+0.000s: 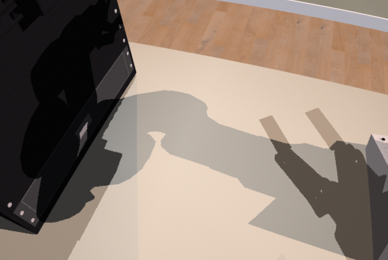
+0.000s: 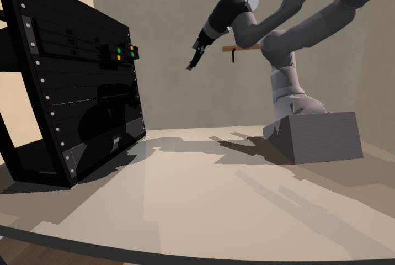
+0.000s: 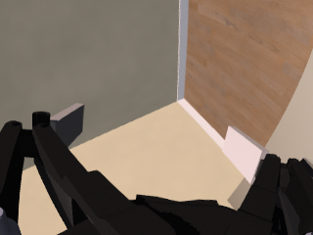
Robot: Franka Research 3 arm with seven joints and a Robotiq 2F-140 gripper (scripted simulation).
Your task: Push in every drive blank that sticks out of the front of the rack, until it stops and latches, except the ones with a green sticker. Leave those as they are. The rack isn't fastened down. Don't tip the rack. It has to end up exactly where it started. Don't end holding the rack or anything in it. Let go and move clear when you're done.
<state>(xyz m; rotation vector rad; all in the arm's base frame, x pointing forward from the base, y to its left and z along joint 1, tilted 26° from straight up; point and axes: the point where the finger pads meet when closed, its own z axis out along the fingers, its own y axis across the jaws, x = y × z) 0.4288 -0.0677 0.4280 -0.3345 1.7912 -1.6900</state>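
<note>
The black rack (image 2: 79, 102) (image 1: 31, 91) stands at the left of the table, its front facing the arm. Near its top right, small drive blanks carry round stickers: two green-stickered blanks (image 2: 118, 49) (image 2: 132, 53) and two yellow-stickered blanks (image 2: 118, 57) (image 2: 131, 47). They seem to stick out a little from the front. My gripper (image 2: 194, 59) (image 3: 156, 129) is open and empty. It hangs in the air at about the blanks' height, well to the right of the rack and apart from it. The wrist view shows only floor, wall and part of the table, not the rack.
The arm's grey base block (image 2: 323, 137) (image 1: 381, 153) stands at the right of the table. A wooden peg rail (image 2: 240, 47) hangs on the wall behind the arm. The table's curved edge (image 2: 172, 256) runs along the front.
</note>
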